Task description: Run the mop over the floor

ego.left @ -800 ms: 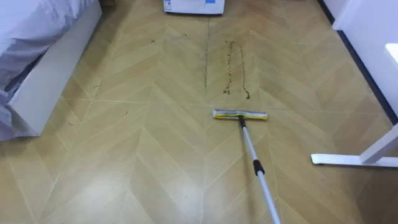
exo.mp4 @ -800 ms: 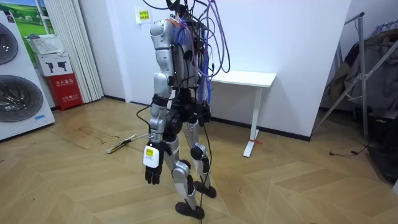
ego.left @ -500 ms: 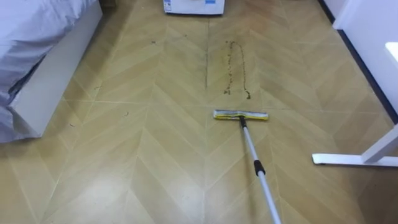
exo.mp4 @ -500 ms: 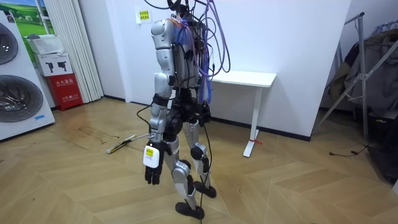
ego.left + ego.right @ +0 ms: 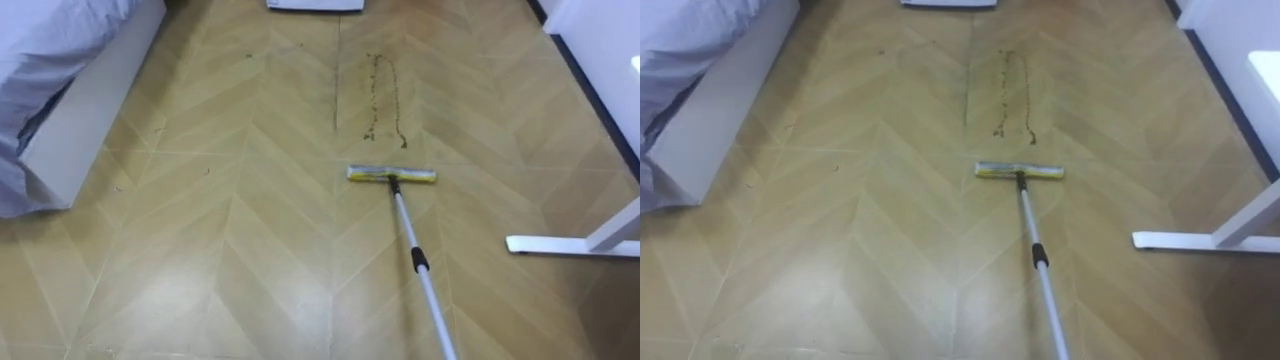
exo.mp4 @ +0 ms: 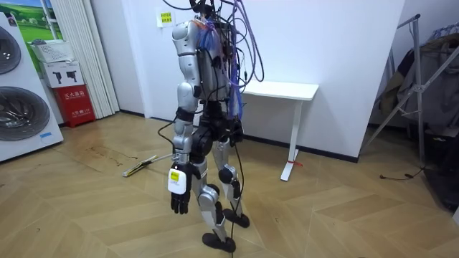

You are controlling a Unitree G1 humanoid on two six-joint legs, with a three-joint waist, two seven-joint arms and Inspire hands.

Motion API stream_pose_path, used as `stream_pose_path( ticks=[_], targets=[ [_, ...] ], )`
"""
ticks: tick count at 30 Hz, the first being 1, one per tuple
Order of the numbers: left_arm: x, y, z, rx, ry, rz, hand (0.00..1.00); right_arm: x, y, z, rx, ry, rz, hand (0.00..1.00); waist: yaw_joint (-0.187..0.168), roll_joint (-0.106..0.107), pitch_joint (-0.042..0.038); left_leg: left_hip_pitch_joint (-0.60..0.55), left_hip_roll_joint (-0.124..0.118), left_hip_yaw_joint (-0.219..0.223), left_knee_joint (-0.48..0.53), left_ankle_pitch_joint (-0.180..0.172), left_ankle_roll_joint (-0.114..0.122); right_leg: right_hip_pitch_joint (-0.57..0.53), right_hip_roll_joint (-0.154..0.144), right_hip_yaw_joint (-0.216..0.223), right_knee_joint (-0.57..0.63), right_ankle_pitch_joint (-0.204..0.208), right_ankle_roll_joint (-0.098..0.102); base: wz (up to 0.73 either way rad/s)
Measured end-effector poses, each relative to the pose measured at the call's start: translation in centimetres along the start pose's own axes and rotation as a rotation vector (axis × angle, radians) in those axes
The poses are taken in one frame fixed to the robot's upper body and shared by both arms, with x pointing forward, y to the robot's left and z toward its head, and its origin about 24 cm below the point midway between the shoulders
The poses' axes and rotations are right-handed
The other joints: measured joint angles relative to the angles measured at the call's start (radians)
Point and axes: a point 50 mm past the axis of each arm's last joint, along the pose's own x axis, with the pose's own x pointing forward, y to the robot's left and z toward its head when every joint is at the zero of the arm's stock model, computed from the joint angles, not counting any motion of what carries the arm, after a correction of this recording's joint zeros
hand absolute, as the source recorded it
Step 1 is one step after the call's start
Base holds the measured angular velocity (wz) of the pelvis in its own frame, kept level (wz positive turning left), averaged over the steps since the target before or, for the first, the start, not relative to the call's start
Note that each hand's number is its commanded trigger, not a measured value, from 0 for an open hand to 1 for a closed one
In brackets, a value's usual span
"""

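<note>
Mop [image 5: 419, 260] rests with its head on the wood floor [image 5: 230, 260], held by the right hand, just to the left of the white desk's foot [image 5: 565, 243]. Its yellow mop head [image 5: 391, 174] is at the end farther from the robot, and the pole runs back toward the robot, past the desk foot. The brown dirt trail [image 5: 385, 100] starts just beyond the head, farther from the desk on the same side. A bed [image 5: 60, 90] stands well to the desk's left, across the open floor.

In the room view the robot stands upright in front of the desk [image 6: 283, 91]. Its left hand [image 6: 179, 203] hangs by the thigh with fingers loose and holding nothing.

I judge the main risks to be these:
- The mop head could skid away when the robot pushes it, because a hard floor gives little friction.
- A step forward could knock against the pole.
- A wide stroke could knock the pole against the desk foot.
- A dry push could scatter the dirt instead of gathering it.

Writing shows on a red box [image 6: 75, 104] and on a yellow wall notice [image 6: 166, 18], both left of the desk in the room view. It is too small to make out.
</note>
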Motion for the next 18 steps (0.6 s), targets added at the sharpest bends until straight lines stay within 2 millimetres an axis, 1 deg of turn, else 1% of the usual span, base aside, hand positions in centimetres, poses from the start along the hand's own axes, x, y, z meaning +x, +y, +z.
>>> stream_pose_path(
  ticks=[1,2,3,4,5,6,7,8,9,10,11,12,13,14,15,16,17,18],
  targets=[
    [0.0,0.0,0.1,-0.001,-0.002,0.001,0.0,0.0,0.0,-0.1,0.007,0.007,0.002,1.0,0.001,-0.003,0.0006,-0.011,-0.002,0.0,0.011,-0.001,0.001,-0.014,-0.005,-0.005,0.014,-0.007,0.001,0.16],
    [0.0,0.1,0.4,0.0,-0.009,0.003,0.0,0.0,0.1,-0.2,0.017,0.018,0.008,1.0,0.003,-0.012,-0.0005,-0.042,-0.009,-0.002,0.041,-0.005,0.006,-0.043,-0.014,-0.007,0.047,-0.027,0.001,0.23],
    [0.0,0.1,0.9,0.001,-0.019,0.001,0.0,0.0,0.1,-0.1,0.031,0.023,0.01,1.0,0.004,-0.016,0.0012,-0.087,-0.01,-0.002,0.091,-0.024,0.009,-0.076,-0.021,-0.01,0.087,-0.049,0.0,0.25],
    [0.0,0.0,1.1,0.001,-0.025,-0.003,0.0,0.0,0.1,0.1,0.037,0.022,0.011,1.0,0.004,-0.007,0.0037,-0.11,-0.008,-0.002,0.124,-0.032,0.008,-0.095,-0.022,-0.012,0.116,-0.057,-0.001,0.24],
    [-0.1,0.0,1.4,0.001,-0.029,-0.009,0.0,0.0,0.2,0.2,0.043,0.022,0.014,1.0,0.007,-0.011,0.0127,-0.155,-0.007,-0.003,0.187,-0.045,0.005,-0.132,-0.028,-0.014,0.164,-0.076,-0.004,0.14],
    [0.0,-0.1,1.3,0.0,-0.023,-0.015,0.0,0.0,0.1,0.2,0.054,0.028,0.017,1.0,0.017,-0.007,0.0123,-0.202,0.001,-0.004,0.254,-0.066,0.001,-0.167,-0.027,-0.016,0.206,-0.095,-0.01,0.08],
    [0.0,-0.1,1.3,0.0,-0.016,-0.018,0.0,0.0,0.1,0.1,0.061,0.034,0.018,1.0,0.024,-0.007,0.0122,-0.226,0.003,-0.006,0.295,-0.077,-0.004,-0.189,-0.026,-0.016,0.235,-0.11,-0.013,0.06],
    [0.0,-0.1,1.2,0.0,-0.008,-0.022,0.0,0.0,0.2,0.1,0.077,0.039,0.022,1.0,0.034,-0.004,0.0132,-0.282,0.005,-0.011,0.378,-0.091,-0.013,-0.231,-0.026,-0.016,0.294,-0.138,-0.018,0.18],
    [0.0,-0.1,1.2,0.0,-0.006,-0.025,0.0,-0.1,0.1,0.7,0.091,0.026,0.023,1.0,0.036,-0.007,0.0106,-0.347,0.006,-0.01,0.467,-0.093,-0.018,-0.274,-0.029,-0.014,0.349,-0.169,-0.031,0.25],
    [0.0,-0.1,1.2,0.001,-0.007,-0.025,0.0,-0.1,0.1,0.9,0.1,0.026,0.023,1.0,0.036,-0.005,0.0101,-0.374,0.009,-0.011,0.509,-0.093,-0.018,-0.293,-0.032,-0.013,0.377,-0.18,-0.037,0.28],
    [0.0,-0.1,1.0,0.004,0.005,-0.028,0.0,-0.2,-0.1,1.3,0.113,0.026,0.021,1.0,0.042,-0.001,0.009,-0.423,0.023,-0.011,0.583,-0.091,-0.021,-0.327,-0.026,-0.009,0.428,-0.2,-0.049,0.2],
    [0.1,0.0,0.9,0.005,0.013,-0.029,0.0,-0.3,-0.3,1.7,0.12,0.022,0.017,1.0,0.053,0.001,0.0083,-0.473,0.03,-0.011,0.666,-0.076,-0.044,-0.352,-0.025,-0.006,0.475,-0.22,-0.057,0.13],
    [0.1,0.0,0.9,0.006,0.016,-0.03,0.0,-0.4,-0.4,2.0,0.122,0.02,0.014,1.0,0.064,0.0,0.0083,-0.496,0.036,-0.013,0.71,-0.061,-0.053,-0.362,-0.025,-0.003,0.498,-0.231,-0.059,0.0],
    [0.1,-0.1,0.7,-0.001,0.021,-0.034,0.0,-0.5,-0.9,2.4,0.132,0.019,0.006,1.0,0.081,0.002,0.0085,-0.542,0.042,-0.017,0.796,-0.013,-0.056,-0.372,-0.025,0.0,0.532,-0.247,-0.063,-0.2],
    [0.1,0.0,0.5,-0.03,0.032,-0.042,0.0,-0.7,-1.4,3.2,0.143,0.006,0.002,1.0,0.098,0.006,0.0101,-0.591,0.045,-0.022,0.87,0.052,-0.057,-0.379,-0.017,0.017,0.561,-0.261,-0.064,-0.23],
    [0.1,0.0,0.3,-0.042,0.04,-0.048,0.0,-0.8,-1.7,3.6,0.151,-0.003,0.001,1.0,0.109,0.004,0.0138,-0.61,0.045,-0.021,0.904,0.085,-0.058,-0.379,-0.014,0.022,0.571,-0.265,-0.066,-0.23],
    [0.1,0.0,0.1,-0.047,0.047,-0.057,0.0,-1.0,-2.3,4.4,0.158,-0.019,-0.004,1.0,0.116,0.008,0.0114,-0.64,0.042,-0.019,0.929,0.116,-0.061,-0.38,-0.008,0.033,0.587,-0.269,-0.07,0.0],
    [0.1,0.2,0.2,-0.033,0.042,-0.061,0.0,-1.4,-2.8,5.6,0.165,-0.045,-0.004,1.0,0.117,0.012,0.0132,-0.665,0.038,-0.018,0.887,0.102,-0.052,-0.389,-0.008,0.035,0.605,-0.275,-0.071,0.07]
  ],
)
